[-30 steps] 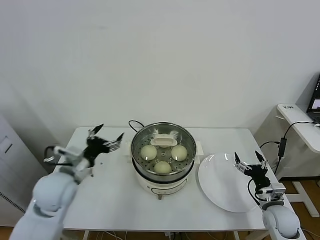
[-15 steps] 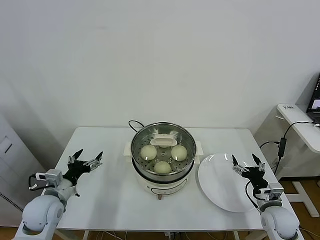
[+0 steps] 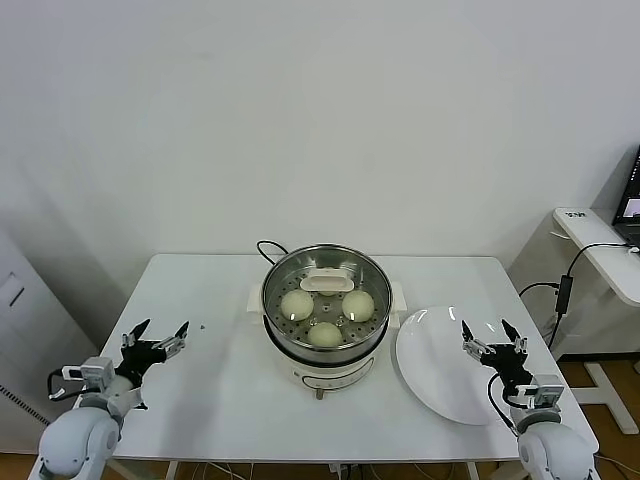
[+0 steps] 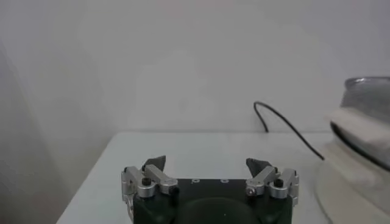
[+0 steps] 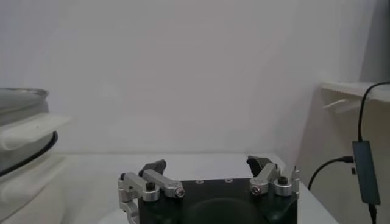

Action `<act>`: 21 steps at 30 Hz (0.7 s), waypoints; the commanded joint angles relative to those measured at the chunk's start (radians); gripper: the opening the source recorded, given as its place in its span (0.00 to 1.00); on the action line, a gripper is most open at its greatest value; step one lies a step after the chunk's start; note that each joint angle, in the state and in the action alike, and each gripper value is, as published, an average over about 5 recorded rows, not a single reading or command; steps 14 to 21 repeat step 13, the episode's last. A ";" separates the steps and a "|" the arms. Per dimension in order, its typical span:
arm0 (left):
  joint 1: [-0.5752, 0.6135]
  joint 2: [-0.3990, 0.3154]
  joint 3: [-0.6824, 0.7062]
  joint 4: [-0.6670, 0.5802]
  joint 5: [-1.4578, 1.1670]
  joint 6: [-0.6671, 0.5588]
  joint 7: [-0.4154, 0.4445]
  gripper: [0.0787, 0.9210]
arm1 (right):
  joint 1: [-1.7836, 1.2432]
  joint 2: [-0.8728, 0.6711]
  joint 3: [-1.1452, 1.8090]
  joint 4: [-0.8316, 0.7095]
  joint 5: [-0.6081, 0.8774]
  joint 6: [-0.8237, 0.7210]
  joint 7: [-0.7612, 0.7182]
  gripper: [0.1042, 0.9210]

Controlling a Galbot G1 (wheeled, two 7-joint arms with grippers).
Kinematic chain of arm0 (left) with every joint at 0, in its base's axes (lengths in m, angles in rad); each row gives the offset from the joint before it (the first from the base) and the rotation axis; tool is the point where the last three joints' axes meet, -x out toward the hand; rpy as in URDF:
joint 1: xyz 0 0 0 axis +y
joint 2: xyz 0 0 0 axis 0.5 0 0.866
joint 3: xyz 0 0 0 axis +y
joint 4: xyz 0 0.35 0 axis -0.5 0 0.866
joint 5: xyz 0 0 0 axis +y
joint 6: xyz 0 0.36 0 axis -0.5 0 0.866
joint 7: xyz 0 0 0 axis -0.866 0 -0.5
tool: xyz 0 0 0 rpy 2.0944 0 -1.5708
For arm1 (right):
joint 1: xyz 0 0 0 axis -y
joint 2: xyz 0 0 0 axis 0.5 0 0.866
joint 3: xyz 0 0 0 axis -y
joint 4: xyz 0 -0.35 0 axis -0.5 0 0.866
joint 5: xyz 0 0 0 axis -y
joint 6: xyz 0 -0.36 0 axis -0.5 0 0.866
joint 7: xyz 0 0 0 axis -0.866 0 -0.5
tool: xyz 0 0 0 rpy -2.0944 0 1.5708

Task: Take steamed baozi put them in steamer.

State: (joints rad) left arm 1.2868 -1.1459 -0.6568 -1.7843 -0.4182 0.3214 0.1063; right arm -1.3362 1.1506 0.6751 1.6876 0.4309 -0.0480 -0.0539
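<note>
The steel steamer (image 3: 325, 345) stands mid-table on its white base. Three pale baozi lie on its perforated tray: one on the left (image 3: 296, 304), one on the right (image 3: 358, 304), one at the front (image 3: 324, 334). A fourth is not visible. My left gripper (image 3: 155, 337) is open and empty, low at the table's front left, well away from the steamer. My right gripper (image 3: 487, 337) is open and empty over the near right part of the white plate (image 3: 440, 380). The steamer's side shows in the left wrist view (image 4: 364, 125) and the right wrist view (image 5: 21, 137).
A white oblong piece (image 3: 326, 284) is the handle of the steamer's clear lid. A black cord (image 3: 268, 246) runs behind the steamer. A white side table (image 3: 600, 250) with a hanging cable stands off to the right.
My left arm has drawn back from beside the steamer, down to the table's front left. My right gripper has sunk slightly toward the front edge. The baozi have not moved.
</note>
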 commanded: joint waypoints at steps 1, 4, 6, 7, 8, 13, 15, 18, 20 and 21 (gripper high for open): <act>0.014 -0.002 -0.009 0.029 -0.002 -0.022 -0.003 0.88 | -0.011 0.013 0.006 0.006 -0.015 -0.012 -0.016 0.88; 0.015 -0.004 -0.008 0.022 -0.002 -0.020 0.000 0.88 | -0.016 0.016 0.011 0.005 -0.021 -0.008 -0.027 0.88; 0.015 -0.007 -0.006 0.018 -0.002 -0.020 0.001 0.88 | -0.021 0.017 0.015 0.005 -0.024 -0.004 -0.036 0.88; 0.015 -0.008 -0.005 0.016 -0.001 -0.020 0.002 0.88 | -0.023 0.017 0.017 0.005 -0.025 -0.002 -0.041 0.88; 0.015 -0.010 -0.004 0.015 -0.001 -0.019 0.003 0.88 | -0.026 0.017 0.018 0.006 -0.027 -0.001 -0.045 0.88; 0.015 -0.015 -0.001 0.011 0.000 -0.018 0.005 0.88 | -0.030 0.020 0.021 0.006 -0.029 0.002 -0.051 0.88; 0.015 -0.015 -0.001 0.011 0.000 -0.018 0.005 0.88 | -0.030 0.020 0.021 0.006 -0.029 0.002 -0.051 0.88; 0.015 -0.015 -0.001 0.011 0.000 -0.018 0.005 0.88 | -0.030 0.020 0.021 0.006 -0.029 0.002 -0.051 0.88; 0.015 -0.015 -0.001 0.011 0.000 -0.018 0.005 0.88 | -0.030 0.020 0.021 0.006 -0.029 0.002 -0.051 0.88; 0.015 -0.015 -0.001 0.011 0.000 -0.018 0.005 0.88 | -0.030 0.020 0.021 0.006 -0.029 0.002 -0.051 0.88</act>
